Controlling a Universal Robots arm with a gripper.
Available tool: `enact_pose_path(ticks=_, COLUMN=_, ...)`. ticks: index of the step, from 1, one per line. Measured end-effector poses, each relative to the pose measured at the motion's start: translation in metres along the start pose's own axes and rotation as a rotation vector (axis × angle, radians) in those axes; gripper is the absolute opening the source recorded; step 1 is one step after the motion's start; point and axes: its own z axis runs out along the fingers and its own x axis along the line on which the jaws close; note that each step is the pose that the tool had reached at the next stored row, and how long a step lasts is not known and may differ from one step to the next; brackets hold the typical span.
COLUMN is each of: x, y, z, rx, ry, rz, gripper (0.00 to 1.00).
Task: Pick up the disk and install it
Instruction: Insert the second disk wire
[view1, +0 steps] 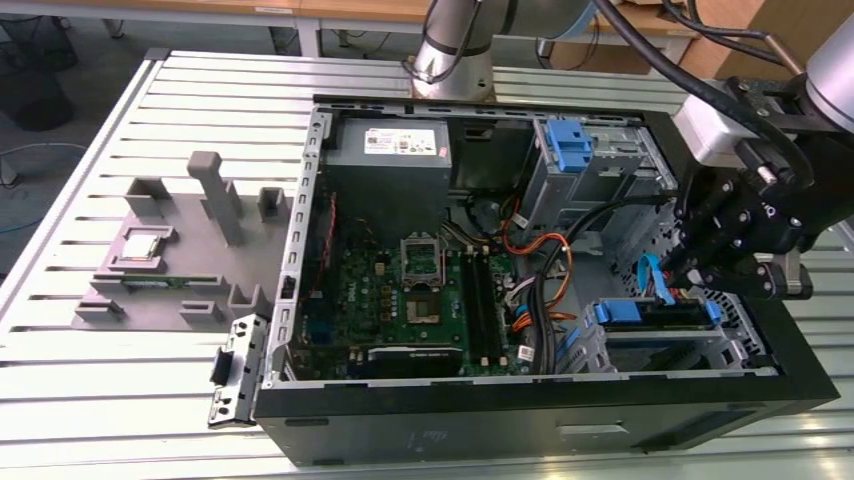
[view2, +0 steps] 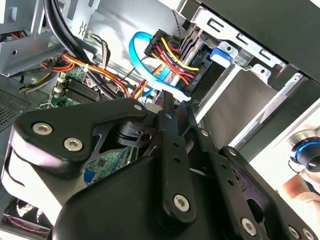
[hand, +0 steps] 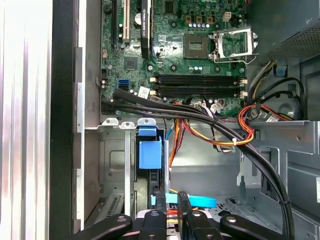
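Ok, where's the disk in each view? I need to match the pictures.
Exterior view: the disk lies in the drive bay, low toward the exterior view's right.
Second wrist view: its blue carrier end peeks from the metal bay, beside the cable plugs.
First wrist view: its blue carrier tab stands in the bay.
Shared landmark: the light-blue cable close by the disk.

Open case (view1: 534, 400) top gives access from above. Drive bay (view1: 667, 330) crowded: disk (view1: 650, 312) seated there, blue cable (hand: 192, 201) and wire bundle (hand: 215, 132) crossing beside it. Gripper (hand: 170, 200) just over that cable. Clear room above motherboard (view1: 400, 300).
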Motion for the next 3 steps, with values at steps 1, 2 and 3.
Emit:
enact_pose_path(ticks=1, x=0.0000, y=0.0000, z=0.0000, rx=-0.0006, ry=0.0001, rz=0.000, gripper=0.24)
enact_pose_path(ticks=2, x=0.0000, y=0.0000, z=0.0000, rx=-0.0012, ry=0.0001, rz=0.000, gripper=0.24)
enact_pose_path(ticks=3, x=0.0000, y=0.0000, z=0.0000, rx=-0.0018, ry=0.0000, rz=0.000, gripper=0.24)
